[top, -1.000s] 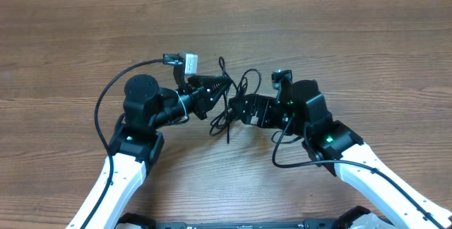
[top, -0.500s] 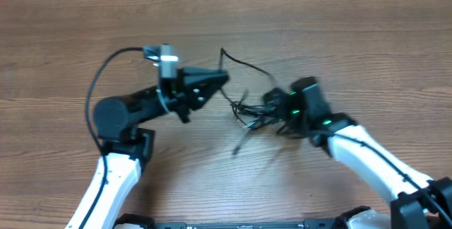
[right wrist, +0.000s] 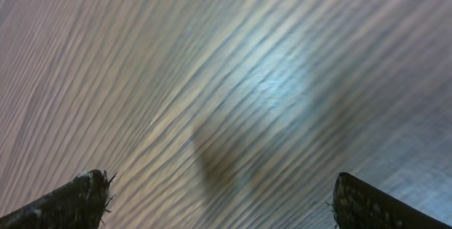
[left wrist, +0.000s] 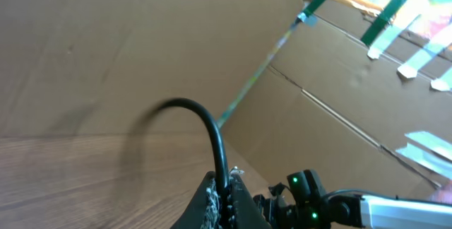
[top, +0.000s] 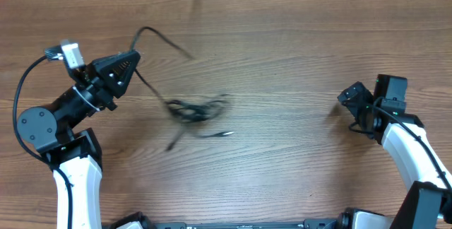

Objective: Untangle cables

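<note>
Overhead: left gripper [top: 133, 61] clamped on 1 of the cables [top: 194, 109]; the tangle hangs in the air, centre-left. Right gripper [top: 347, 99] far right, well apart from it.
Left wrist: cable arcs upward from closed jaws.
Right wrist: jaws spread wide over wood.

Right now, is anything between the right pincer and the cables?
Nothing visible. Only wood table shows between the open right pincer and the cables. The left pincer is shut on one strand of them.
</note>
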`<move>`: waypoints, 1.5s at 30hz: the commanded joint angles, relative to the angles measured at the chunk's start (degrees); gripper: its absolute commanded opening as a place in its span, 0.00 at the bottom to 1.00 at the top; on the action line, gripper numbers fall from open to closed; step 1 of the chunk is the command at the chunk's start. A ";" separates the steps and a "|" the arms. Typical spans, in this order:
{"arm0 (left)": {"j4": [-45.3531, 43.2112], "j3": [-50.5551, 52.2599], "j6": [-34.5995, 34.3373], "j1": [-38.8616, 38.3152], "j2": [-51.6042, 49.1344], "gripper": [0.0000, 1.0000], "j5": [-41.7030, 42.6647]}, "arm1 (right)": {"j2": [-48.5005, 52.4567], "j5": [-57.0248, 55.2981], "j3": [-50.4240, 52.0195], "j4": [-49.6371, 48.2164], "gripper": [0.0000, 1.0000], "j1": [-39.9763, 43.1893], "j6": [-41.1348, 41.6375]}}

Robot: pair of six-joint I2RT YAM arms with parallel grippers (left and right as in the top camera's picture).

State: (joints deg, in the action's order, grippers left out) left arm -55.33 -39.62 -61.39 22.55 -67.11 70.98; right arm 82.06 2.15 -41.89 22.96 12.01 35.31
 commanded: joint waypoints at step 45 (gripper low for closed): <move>-11.15 -11.85 -16.65 -30.88 1.40 0.04 -27.61 | 9.40 -9.31 -0.24 -40.65 1.00 -49.13 6.45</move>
State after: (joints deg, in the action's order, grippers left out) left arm -65.47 -47.51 -77.23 -6.85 -67.00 46.44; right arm 89.71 3.33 -41.87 -18.44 -37.43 38.65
